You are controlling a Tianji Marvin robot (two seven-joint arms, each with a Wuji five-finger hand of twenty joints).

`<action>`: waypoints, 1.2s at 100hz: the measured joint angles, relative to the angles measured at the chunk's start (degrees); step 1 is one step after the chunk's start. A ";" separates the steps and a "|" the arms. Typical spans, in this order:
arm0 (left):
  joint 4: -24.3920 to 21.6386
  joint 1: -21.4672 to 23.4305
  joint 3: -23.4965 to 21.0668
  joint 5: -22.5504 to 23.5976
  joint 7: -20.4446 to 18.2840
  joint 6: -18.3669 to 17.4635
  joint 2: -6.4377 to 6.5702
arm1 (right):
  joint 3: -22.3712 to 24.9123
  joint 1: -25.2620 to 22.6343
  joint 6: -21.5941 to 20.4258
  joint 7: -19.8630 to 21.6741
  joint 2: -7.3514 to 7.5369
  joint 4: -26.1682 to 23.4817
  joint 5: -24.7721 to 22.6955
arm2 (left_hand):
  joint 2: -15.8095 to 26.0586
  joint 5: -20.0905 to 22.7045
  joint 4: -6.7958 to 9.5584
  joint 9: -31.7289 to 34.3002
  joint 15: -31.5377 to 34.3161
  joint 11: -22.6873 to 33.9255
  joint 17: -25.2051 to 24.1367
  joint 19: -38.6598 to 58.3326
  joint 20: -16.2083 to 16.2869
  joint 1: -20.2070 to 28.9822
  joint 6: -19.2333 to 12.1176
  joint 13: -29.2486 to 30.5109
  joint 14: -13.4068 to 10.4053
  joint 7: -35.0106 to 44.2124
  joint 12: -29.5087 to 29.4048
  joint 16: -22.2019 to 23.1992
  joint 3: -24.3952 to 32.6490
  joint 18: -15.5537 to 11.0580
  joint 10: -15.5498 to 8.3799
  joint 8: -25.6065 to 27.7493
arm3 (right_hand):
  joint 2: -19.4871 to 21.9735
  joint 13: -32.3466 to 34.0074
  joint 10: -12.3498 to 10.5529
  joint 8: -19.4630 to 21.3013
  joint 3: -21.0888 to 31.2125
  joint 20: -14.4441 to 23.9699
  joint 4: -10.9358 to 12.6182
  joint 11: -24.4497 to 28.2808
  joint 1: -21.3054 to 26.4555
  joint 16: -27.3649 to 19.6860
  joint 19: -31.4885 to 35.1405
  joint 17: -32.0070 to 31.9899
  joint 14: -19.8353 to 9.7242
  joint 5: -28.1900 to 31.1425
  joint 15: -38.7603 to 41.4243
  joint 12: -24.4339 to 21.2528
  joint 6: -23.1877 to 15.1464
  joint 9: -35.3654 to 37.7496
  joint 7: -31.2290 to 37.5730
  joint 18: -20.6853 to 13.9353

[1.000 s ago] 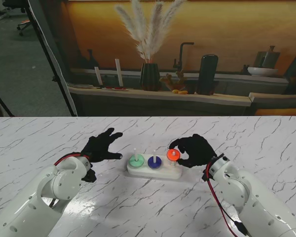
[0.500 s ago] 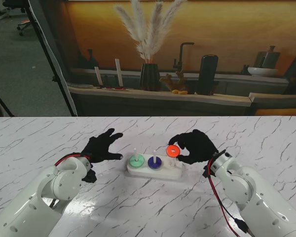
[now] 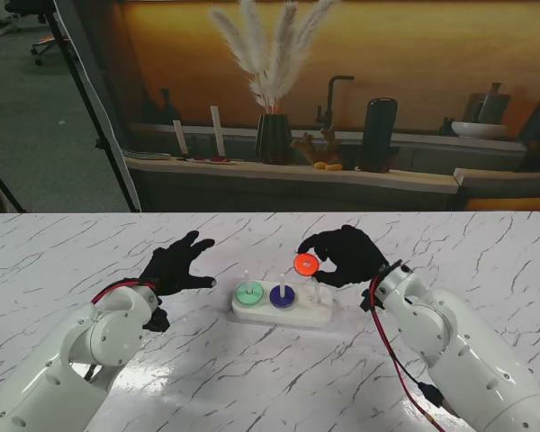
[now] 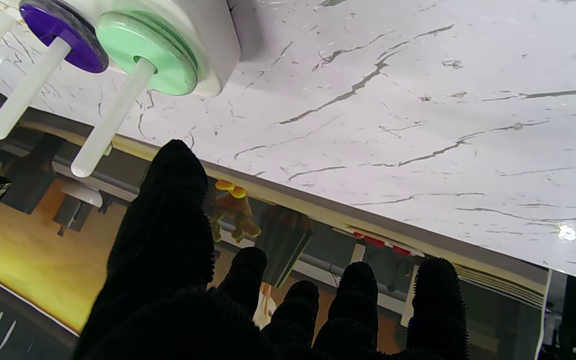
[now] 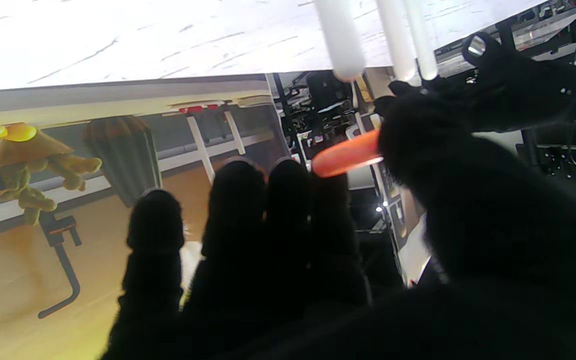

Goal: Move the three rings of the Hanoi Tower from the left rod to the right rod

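The white tower base carries three white rods. A green ring sits low on the left rod and a purple ring low on the middle rod. My right hand pinches an orange ring between thumb and fingers, lifted clear of the rod tips, between the middle and right rods. The right rod stands bare. My left hand hovers open, fingers spread, left of the base and apart from it.
The white marble table runs to a far edge backed by a counter with a dark vase of pampas grass, a black cylinder and small figurines. A red cable runs along my right forearm.
My right hand has lifted the orange ring up off the right rod and carried it a little left. My left hand has drifted slightly left.
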 measured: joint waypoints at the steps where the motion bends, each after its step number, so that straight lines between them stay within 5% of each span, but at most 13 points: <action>1: -0.02 0.03 -0.05 0.02 0.02 0.01 0.00 | -0.15 0.15 -0.02 -0.02 -0.01 0.12 0.02 | 0.00 0.00 0.00 0.00 0.00 0.00 0.00 0.00 0.00 0.00 0.00 0.00 0.00 0.00 0.00 0.00 0.00 0.00 0.00 0.00 | 0.00 0.00 0.00 0.00 0.00 0.00 0.00 0.00 0.00 -0.03 0.00 0.00 0.00 0.00 0.00 0.00 0.00 0.00 0.00 0.00; 62: -0.53 1.23 -2.25 1.01 1.27 0.09 -0.03 | -8.67 7.20 0.05 -1.47 -1.23 6.28 2.06 | 0.00 0.00 0.00 0.01 0.00 0.00 0.00 0.00 -0.03 0.00 0.00 0.00 0.00 0.00 0.00 0.00 0.00 0.01 0.00 0.00 | 0.00 0.11 -0.03 -0.04 0.00 0.00 0.00 0.00 0.00 -0.48 0.01 0.10 0.00 0.01 0.00 0.00 0.00 0.01 0.00 0.00; 120: -0.63 1.58 -2.45 0.86 1.19 0.66 -0.05 | -11.41 8.73 0.06 -1.42 -1.73 7.89 2.71 | 0.00 0.00 0.00 0.01 0.00 0.01 0.00 0.00 -0.09 0.00 0.00 0.00 0.00 0.00 0.00 0.00 0.00 0.01 0.00 0.00 | 0.00 0.12 -0.04 -0.08 0.00 0.00 0.00 0.00 0.00 -0.48 0.01 0.13 0.00 0.01 0.00 -0.01 0.00 0.02 0.00 0.00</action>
